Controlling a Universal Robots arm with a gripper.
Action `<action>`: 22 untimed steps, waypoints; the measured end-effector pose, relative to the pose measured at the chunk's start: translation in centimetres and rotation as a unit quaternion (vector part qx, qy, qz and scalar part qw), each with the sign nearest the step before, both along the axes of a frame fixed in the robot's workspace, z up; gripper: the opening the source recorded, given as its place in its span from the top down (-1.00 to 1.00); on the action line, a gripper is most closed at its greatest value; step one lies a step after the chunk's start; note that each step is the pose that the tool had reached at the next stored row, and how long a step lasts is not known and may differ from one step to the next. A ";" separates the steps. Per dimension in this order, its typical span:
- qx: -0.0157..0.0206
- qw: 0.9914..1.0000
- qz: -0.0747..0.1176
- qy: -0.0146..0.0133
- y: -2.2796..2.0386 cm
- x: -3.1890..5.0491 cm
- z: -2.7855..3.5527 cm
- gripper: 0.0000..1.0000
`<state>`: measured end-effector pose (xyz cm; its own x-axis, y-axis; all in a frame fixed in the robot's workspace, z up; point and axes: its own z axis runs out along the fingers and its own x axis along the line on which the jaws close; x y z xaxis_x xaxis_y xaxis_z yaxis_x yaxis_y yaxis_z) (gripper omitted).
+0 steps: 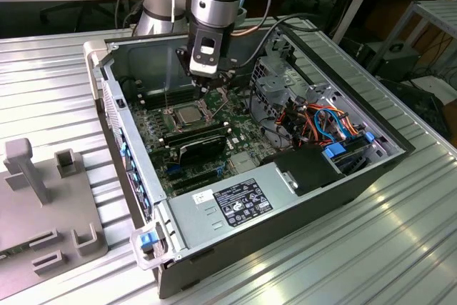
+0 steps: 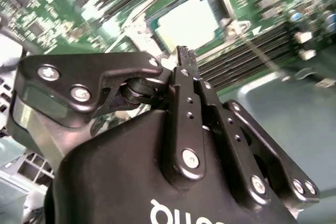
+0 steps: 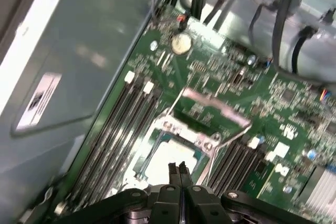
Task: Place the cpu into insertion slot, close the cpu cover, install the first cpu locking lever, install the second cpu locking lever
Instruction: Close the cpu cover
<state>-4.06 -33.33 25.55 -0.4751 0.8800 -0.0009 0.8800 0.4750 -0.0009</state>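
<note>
The cpu [image 1: 187,113] lies flat in the insertion slot [image 3: 165,125] on the green board, its silver top bright in both wrist views [image 3: 169,160] [image 2: 186,22]. The cpu cover [image 3: 215,107] stands tilted up from the slot's far edge, and the board shows through its window. A thin lever rod [image 2: 258,52] slants loose beside the slot. My gripper [image 1: 203,89] hangs just above the cpu. In both wrist views the gripper [image 3: 180,169] [image 2: 184,56] is shut, with its black fingertips pressed together and nothing between them.
The board sits deep in an open computer case [image 1: 107,69] with tall metal walls. Black memory sticks [image 1: 200,137] lie beside the slot, and a labelled power supply [image 1: 239,201] sits in front of them. Coloured cables [image 1: 321,123] fill the exterior view's right. A grey fixture [image 1: 50,198] stands outside on the left.
</note>
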 end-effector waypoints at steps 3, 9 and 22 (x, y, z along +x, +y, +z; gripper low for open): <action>0.000 1.000 0.001 0.000 0.00 0.49 0.18 0.79; 0.000 1.000 0.001 0.000 0.00 1.29 1.44 0.79; 0.000 1.000 0.009 0.000 0.17 7.74 0.87 0.79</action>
